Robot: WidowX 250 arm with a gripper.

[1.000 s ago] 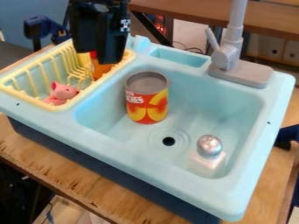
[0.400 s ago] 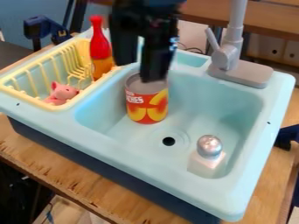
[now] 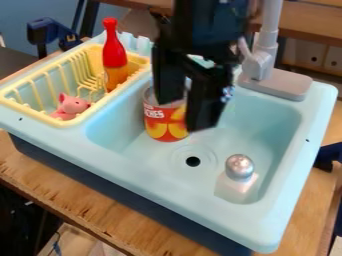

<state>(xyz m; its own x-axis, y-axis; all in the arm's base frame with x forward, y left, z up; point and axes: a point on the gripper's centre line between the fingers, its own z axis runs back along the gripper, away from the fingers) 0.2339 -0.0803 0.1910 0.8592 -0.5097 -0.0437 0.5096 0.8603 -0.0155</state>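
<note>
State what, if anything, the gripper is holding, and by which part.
Nothing is held: the gripper has its fingers parted and partly hides the can, which stands in the sink.

A light blue toy sink [image 3: 140, 162] is supported on a wooden tabletop [image 3: 87, 210]. A yellow rack [image 3: 33, 114] is set in its left side. In the rack, a red-and-orange bottle [image 3: 114, 55] is held upright, and a pink pig figure [image 3: 70, 106] is placed near the front. A grey faucet [image 3: 277, 86] is mounted at the rear rim. In the basin, a silver-topped, pale-based object [image 3: 239, 177] is positioned right of the dark drain hole [image 3: 193, 161]. A dark blue clamp [image 3: 47, 31] is noted at upper left.
</note>
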